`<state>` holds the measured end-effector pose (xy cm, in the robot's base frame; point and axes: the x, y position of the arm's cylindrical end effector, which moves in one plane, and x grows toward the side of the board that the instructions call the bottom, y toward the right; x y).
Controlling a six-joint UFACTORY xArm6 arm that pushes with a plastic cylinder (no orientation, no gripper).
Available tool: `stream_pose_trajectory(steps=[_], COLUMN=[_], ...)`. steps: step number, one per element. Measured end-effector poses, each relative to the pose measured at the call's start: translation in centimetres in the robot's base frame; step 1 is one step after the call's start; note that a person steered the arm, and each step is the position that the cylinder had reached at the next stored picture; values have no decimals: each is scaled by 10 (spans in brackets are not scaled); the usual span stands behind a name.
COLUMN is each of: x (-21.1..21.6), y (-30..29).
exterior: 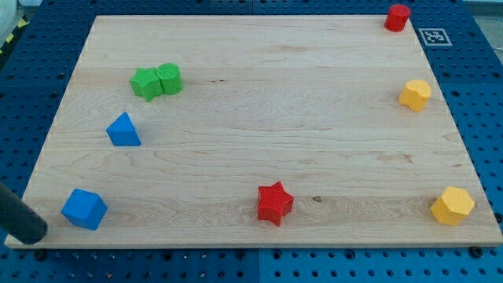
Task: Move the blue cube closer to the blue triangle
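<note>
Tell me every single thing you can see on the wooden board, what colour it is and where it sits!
blue cube: one, blue, bottom left corner of the board
blue triangle: one, blue, left side, above the cube
green blocks: two, green, touching each other, upper left; the left one looks star-like, the other's shape is unclear
red star: one, red, bottom middle
red block: one, red, top right corner, looks like a cylinder
upper yellow block: one, yellow, right edge
lower yellow block: one, yellow, bottom right corner
wooden board: one, pale wood, on a blue pegboard
my tip: one, dark rod end, just left of the blue cube, not touching it
</note>
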<state>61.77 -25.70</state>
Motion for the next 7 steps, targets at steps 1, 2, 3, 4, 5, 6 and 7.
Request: stream_pose_trajectory(steps=[1, 2, 3, 4, 5, 6, 7], x=[0, 0, 0, 0, 1, 0, -8], y=[24, 70, 76, 66, 64, 60, 45])
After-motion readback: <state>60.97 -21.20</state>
